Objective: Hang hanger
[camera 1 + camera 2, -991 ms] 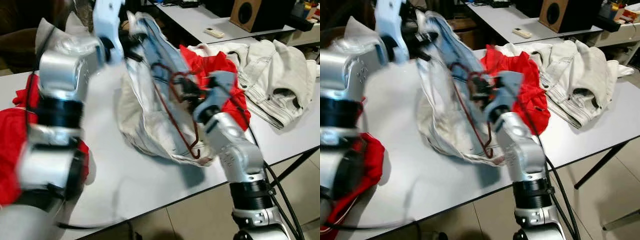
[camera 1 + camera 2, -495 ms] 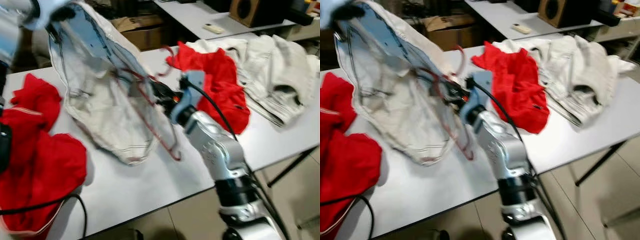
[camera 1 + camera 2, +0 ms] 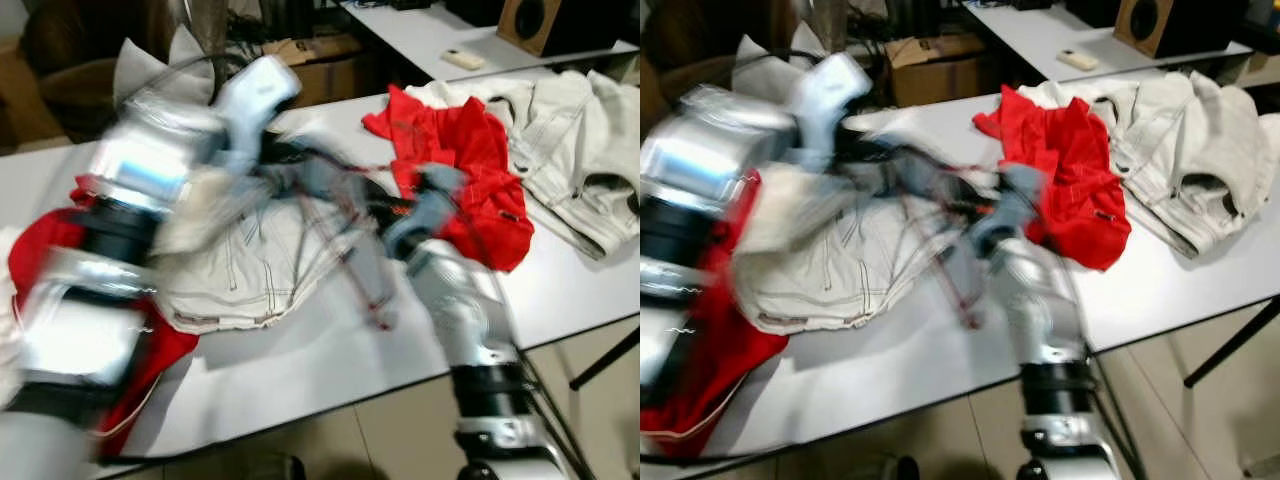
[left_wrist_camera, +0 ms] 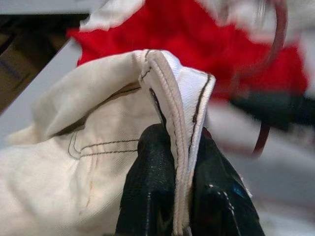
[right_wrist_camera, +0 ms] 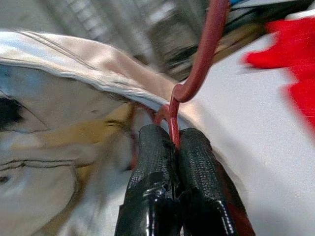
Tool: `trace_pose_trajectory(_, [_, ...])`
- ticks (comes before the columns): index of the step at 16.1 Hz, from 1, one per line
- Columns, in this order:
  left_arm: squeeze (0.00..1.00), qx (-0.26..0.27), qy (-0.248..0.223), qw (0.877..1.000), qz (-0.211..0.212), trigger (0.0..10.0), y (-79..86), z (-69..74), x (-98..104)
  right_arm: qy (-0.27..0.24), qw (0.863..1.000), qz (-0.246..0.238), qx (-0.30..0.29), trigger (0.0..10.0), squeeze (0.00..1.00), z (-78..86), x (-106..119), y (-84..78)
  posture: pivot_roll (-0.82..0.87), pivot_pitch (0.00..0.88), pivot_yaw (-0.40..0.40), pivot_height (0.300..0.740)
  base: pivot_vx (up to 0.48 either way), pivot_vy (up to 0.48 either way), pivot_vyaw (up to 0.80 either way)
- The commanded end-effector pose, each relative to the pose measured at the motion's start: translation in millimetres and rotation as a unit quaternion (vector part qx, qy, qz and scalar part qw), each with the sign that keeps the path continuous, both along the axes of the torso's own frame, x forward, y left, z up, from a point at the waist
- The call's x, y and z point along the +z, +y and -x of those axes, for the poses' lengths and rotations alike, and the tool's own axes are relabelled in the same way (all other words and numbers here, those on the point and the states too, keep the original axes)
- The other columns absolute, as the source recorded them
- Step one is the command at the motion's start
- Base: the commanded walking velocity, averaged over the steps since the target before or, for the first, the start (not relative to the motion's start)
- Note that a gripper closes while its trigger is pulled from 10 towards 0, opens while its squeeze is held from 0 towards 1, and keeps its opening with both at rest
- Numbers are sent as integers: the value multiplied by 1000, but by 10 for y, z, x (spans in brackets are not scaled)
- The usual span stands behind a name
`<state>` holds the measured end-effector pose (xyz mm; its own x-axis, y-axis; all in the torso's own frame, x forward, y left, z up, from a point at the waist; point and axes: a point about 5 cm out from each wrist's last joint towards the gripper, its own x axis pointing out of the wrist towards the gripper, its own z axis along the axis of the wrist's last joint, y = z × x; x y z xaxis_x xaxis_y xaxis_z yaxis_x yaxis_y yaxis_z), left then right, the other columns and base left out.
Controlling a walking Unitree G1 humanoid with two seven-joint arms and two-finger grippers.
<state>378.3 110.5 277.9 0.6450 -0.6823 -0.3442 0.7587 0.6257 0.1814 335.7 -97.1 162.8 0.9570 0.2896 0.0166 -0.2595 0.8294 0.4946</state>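
We are in a workroom or lab: long white table [image 3: 300, 370] rows, a speaker [image 3: 545, 22], a cardboard box [image 3: 930, 62], tangled cables.

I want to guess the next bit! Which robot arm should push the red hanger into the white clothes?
Probably the right. The right gripper is shut on the red hanger, while the left gripper pinches the cream garment's seam, so it can only hold the cloth steady.

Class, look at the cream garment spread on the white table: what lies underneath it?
The cream garment rests on the white table, its left edge overlapping a red garment. Whatever else lies beneath it is covered. The left gripper pinches its seam; the right gripper holds the red hanger.
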Motion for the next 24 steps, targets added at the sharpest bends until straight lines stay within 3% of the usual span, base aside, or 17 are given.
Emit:
trace_pose_trajectory(1, [0,31,-2,998,54,0,23,-20,82,5,1000,-10,-24,10000,0,-7,-32,-70,12,0,138,740,0,0,0])
trace_pose_trajectory(3, [0,65,10,988,143,0,-141,-70,114,21,995,-70,-72,10000,0,-98,-90,-171,1,0,145,740,0,0,0])
trace_pose_trajectory(4, [0,69,17,985,159,0,-169,-77,143,27,992,-91,-81,10000,0,-127,-93,-170,3,0,145,740,0,0,0])
trace_pose_trajectory(6, [0,106,38,967,227,0,-191,-121,308,40,986,-137,-88,10000,0,-207,-72,-52,13,0,147,740,0,0,0])
trace_pose_trajectory(7, [0,115,41,963,242,0,-191,-131,352,40,985,-148,-83,10000,0,-221,-56,2,18,0,147,740,0,0,0])
trace_pose_trajectory(8, [0,117,33,963,239,0,-219,-124,436,38,982,-176,-54,10000,0,-267,21,210,30,0,147,740,0,0,0])
trace_pose_trajectory(10, [0,111,44,962,245,0,-266,-100,451,29,973,-222,-49,10000,0,-323,113,352,29,0,148,740,0,0,0])
trace_pose_trajectory(13, [0,103,79,952,278,0,-361,-34,494,27,970,-236,-44,10000,0,-359,173,492,30,0,138,740,0,0,0])
trace_pose_trajectory(14, [0,104,78,947,294,0,-345,-22,603,41,980,-195,13,10000,0,-321,135,669,32,0,131,740,0,0,0])
trace_pose_trajectory(16, [0,134,36,945,295,0,-174,-90,758,69,983,-121,119,10000,0,-225,6,871,32,0,131,740,0,0,0])
trace_pose_trajectory(17, [0,151,12,945,289,0,-28,-122,847,71,975,-50,204,10000,0,-106,-117,979,37,0,122,740,0,0,0])
trace_pose_trajectory(18, [0,154,-1,948,278,0,25,-126,878,72,968,-24,241,10000,0,-46,-173,1013,37,0,122,740,0,0,0])
trace_pose_trajectory(19, [0,131,-21,963,237,549,42,-74,899,58,947,-8,317,10000,0,74,-199,1048,39,0,116,740,0,0,0])
trace_pose_trajectory(20, [0,101,-5,969,226,0,-57,8,868,29,924,-31,379,10000,0,176,-105,1051,40,0,112,740,0,0,0])
trace_pose_trajectory(22, [0,86,15,970,226,706,-172,54,809,-4,906,-47,420,10000,0,246,-5,1016,40,0,108,740,0,0,0])
trace_pose_trajectory(23, [0,90,21,969,230,784,-222,30,768,-30,892,-56,447,10000,0,305,57,940,37,0,114,740,0,0,0])
trace_pose_trajectory(24, [0,96,17,969,226,706,-222,1,748,-37,887,-57,457,10000,0,333,66,889,36,0,116,740,0,0,0])
